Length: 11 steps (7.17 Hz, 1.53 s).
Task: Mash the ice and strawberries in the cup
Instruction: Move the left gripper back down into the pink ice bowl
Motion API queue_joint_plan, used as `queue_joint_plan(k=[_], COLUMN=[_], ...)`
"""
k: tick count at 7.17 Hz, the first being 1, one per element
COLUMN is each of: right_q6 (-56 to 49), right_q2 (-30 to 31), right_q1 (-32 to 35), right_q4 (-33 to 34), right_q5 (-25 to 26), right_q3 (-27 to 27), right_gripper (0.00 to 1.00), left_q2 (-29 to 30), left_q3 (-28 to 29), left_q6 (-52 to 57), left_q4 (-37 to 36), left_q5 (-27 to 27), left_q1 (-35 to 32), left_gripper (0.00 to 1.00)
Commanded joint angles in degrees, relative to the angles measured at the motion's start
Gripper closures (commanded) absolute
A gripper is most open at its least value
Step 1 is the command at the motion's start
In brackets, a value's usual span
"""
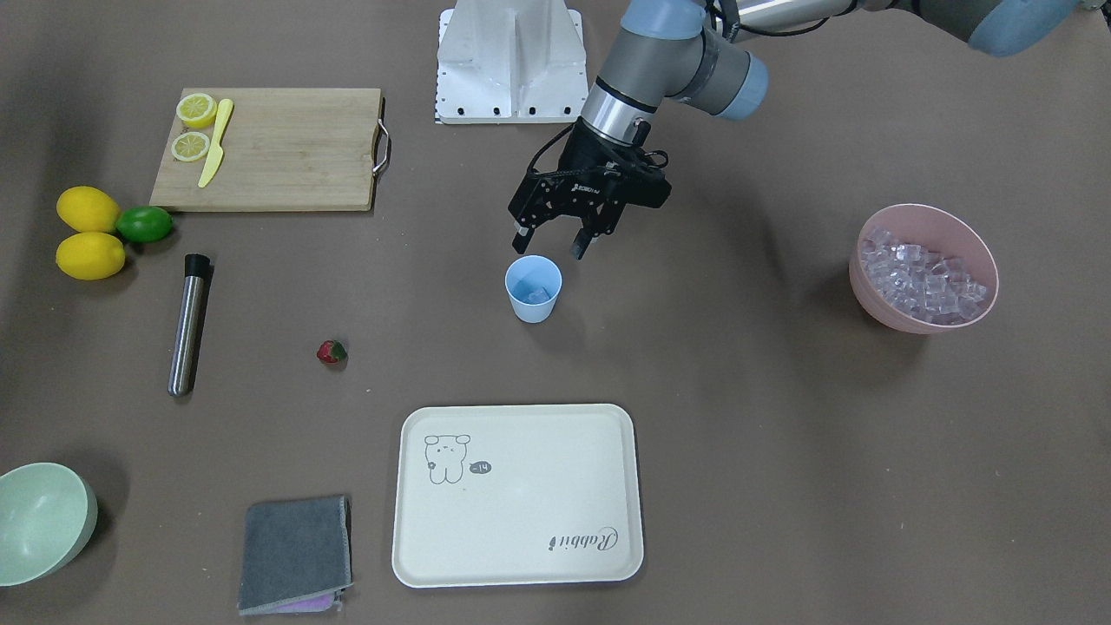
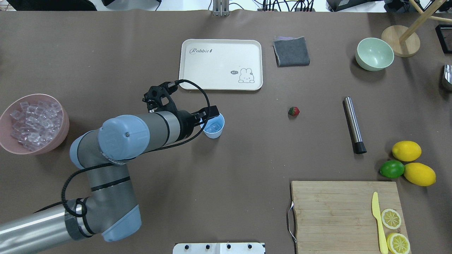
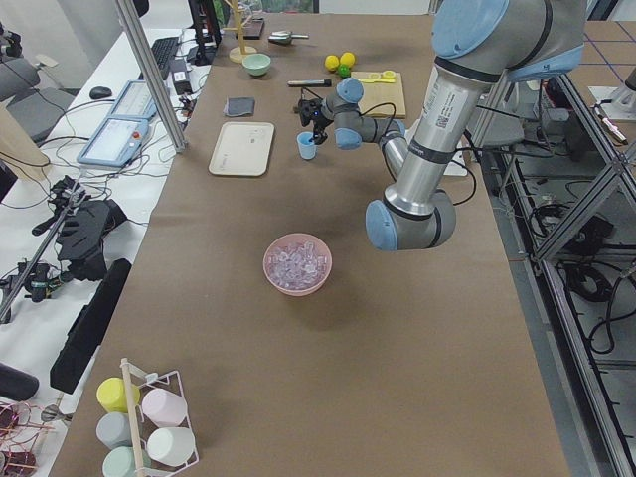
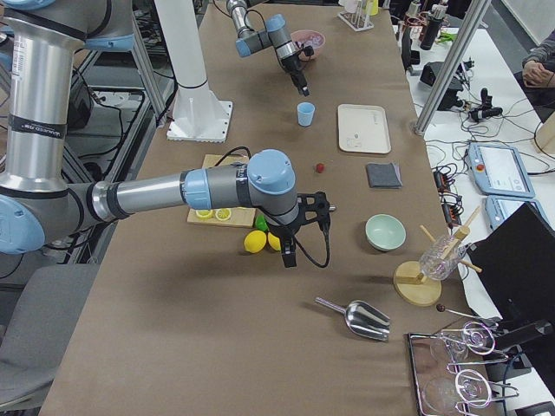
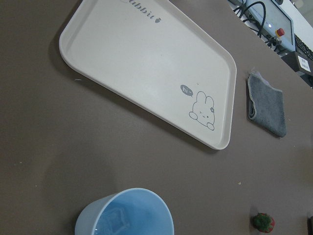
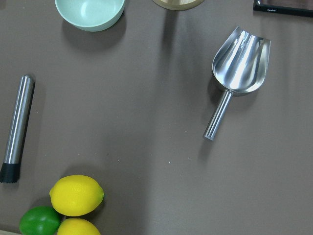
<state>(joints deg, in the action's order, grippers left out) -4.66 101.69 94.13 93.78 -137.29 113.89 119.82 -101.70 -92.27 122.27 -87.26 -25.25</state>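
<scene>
The light blue cup (image 1: pixel 533 289) stands upright mid-table with a clear ice cube (image 1: pixel 538 293) inside; the left wrist view shows its rim (image 5: pixel 124 215) and the ice (image 5: pixel 117 220). My left gripper (image 1: pixel 551 243) is open and empty, just above and behind the cup's rim. The red strawberry (image 1: pixel 331 351) lies alone on the table, well apart from the cup; it also shows in the overhead view (image 2: pixel 293 111). A pink bowl (image 1: pixel 924 269) holds many more ice cubes. My right gripper (image 4: pixel 299 238) hangs over the lemons; I cannot tell whether it is open.
A steel muddler (image 1: pixel 187 323) lies near two lemons and a lime (image 1: pixel 144 224). A cutting board (image 1: pixel 269 148) holds lemon slices and a yellow knife. A cream tray (image 1: pixel 518 495), grey cloth (image 1: pixel 295 554), green bowl (image 1: pixel 39 521) and metal scoop (image 6: pixel 238 68) are around.
</scene>
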Motion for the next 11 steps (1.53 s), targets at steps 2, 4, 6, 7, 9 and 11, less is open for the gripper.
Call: queue_joint_plan(k=[2,4,6,7,9,11], right_q6=[0.0,-0.3,-0.4,-0.4,-0.4,-0.5], right_q2=[0.1,0.4,0.7,0.7,0.7,0.7], right_q1=[0.0,0.0,0.0,0.0,0.0,0.0], right_q4=[0.0,0.0,-0.1,-0.1,-0.1,-0.1], right_q5=[0.0,-0.1,-0.1,-0.1,-0.1,-0.1], right_q3=[0.0,0.0,0.1,0.1,0.1,0.1], right_gripper=[0.00,0.00,0.00,0.00,0.00,0.00], left_q2=[-11.9,-20.3,-28.2,-31.7,-37.0,-40.6], left_q3=[-12.5,-13.0,-12.7,-12.6,-8.2,-4.4], left_q6=[20.8,37.5,53.5,57.9,61.2,61.0], left_q4=[-11.7,-11.4,-11.2,-9.9,-1.7,6.6], left_q5=[-17.6,-27.0,-33.8,-34.0,-33.9,-33.9], left_q1=[-9.6,-20.1,-28.2,-30.1,-30.2,-30.2], left_gripper=[0.02,0.01,0.01,0.01,0.01,0.01])
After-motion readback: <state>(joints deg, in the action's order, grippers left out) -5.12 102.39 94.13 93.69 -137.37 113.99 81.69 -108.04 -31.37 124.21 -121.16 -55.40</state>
